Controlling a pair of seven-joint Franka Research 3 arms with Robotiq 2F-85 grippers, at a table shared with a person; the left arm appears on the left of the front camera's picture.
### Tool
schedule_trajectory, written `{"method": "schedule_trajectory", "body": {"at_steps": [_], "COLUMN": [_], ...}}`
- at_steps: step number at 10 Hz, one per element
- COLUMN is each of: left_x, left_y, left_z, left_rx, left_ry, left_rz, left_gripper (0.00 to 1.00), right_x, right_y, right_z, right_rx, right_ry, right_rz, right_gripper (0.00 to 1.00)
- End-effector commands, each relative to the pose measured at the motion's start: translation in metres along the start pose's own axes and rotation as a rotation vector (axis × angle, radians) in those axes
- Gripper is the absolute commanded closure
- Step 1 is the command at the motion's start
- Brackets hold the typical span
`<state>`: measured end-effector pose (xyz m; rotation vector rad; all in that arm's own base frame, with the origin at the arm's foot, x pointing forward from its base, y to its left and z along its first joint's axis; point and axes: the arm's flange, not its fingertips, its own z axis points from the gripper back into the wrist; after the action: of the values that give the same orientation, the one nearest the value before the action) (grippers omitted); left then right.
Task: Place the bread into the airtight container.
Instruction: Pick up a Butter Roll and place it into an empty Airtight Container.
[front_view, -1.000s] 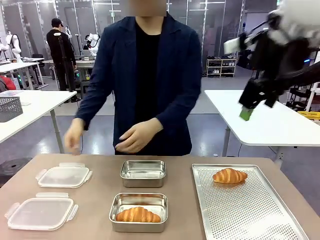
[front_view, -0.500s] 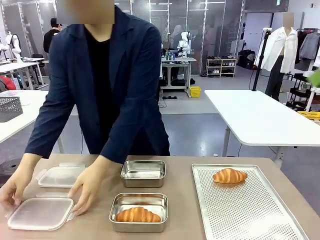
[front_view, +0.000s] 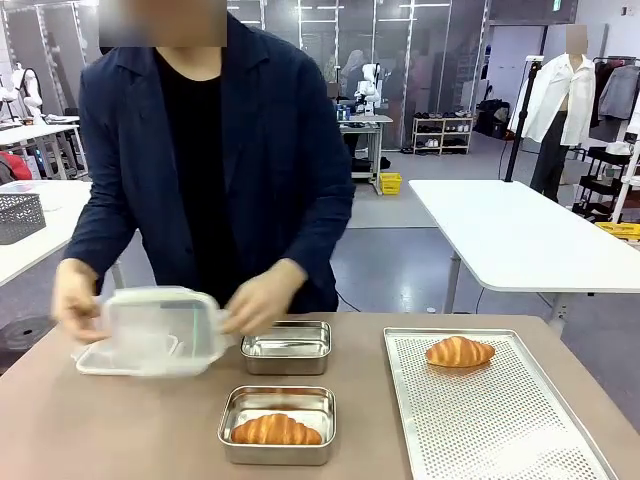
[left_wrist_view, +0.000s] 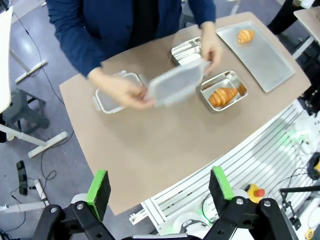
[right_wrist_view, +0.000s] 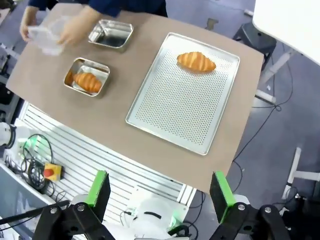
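Steel tin loaded, lid likely next

Person's hands (front_view: 255, 300) grip the clear lid (front_view: 158, 330) above the table (front_view: 180, 430), beside the far tin (front_view: 287, 325). One croissant (front_view: 276, 430) sits in the near tin (front_view: 278, 391). The second croissant (front_view: 459, 351) is on the tray (front_view: 500, 430). Left gripper (left_wrist_view: 159, 187) and right gripper (right_wrist_view: 157, 192) hang high, jaws apart, empty. Seat lid square; keep arms clear.

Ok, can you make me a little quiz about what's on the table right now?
1. True or false: the near steel container holds a croissant.
2. How many croissants lie on the perforated tray? A) none B) one C) two
3. Fill in: the person is holding a clear plastic ____ above the table.
Key: 1 true; 2 B; 3 lid.
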<state>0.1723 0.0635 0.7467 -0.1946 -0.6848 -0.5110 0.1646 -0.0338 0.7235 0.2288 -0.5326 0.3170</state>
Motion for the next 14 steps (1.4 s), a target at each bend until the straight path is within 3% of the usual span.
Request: {"method": "schedule_trajectory", "body": {"at_steps": [1, 4, 5, 6, 7, 8, 10, 12, 14], "left_x": [0.003, 0.003, 0.003, 0.003, 0.003, 0.003, 0.003, 0.003, 0.003], "left_y": [-0.001, -0.001, -0.001, -0.001, -0.001, -0.001, -0.001, -0.001, -0.001], "left_z": [0.000, 0.000, 0.000, 0.000, 0.000, 0.000, 0.000, 0.000, 0.000], "left_rx": [0.000, 0.000, 0.000, 0.000, 0.000, 0.000, 0.000, 0.000, 0.000], "left_ry": [-0.011, -0.011, -0.011, -0.011, -0.011, -0.011, -0.011, -0.011, -0.011], "left_rz": [-0.007, -0.007, -0.007, -0.007, -0.007, -0.007, -0.007, -0.007, -0.007], "left_gripper": [0.00, 0.00, 0.00, 0.00, 0.00, 0.00, 0.00, 0.00, 0.00], "right_x": [0.005, 0.002, 0.020, 0.032, 0.033, 0.027, -0.006, -0.066, -0.146], "right_y": [0.000, 0.000, 0.001, -0.007, -0.017, -0.033, -0.089, -0.166, -0.207], "right_z": [0.004, 0.004, -0.041, -0.086, -0.107, -0.105, -0.093, -0.068, -0.044], "right_rx": [-0.007, -0.006, 0.137, 0.207, 0.239, 0.310, 0.303, 0.252, 0.191], "right_ry": [-0.035, -0.016, 0.027, -0.026, -0.030, -0.097, -0.198, -0.355, -0.487], "right_rz": [-0.003, -0.002, 0.285, 0.527, 0.654, 0.659, 0.635, 0.358, 0.160], "right_gripper": [0.00, 0.00, 0.00, 0.00, 0.00, 0.00, 0.00, 0.00, 0.00]}}
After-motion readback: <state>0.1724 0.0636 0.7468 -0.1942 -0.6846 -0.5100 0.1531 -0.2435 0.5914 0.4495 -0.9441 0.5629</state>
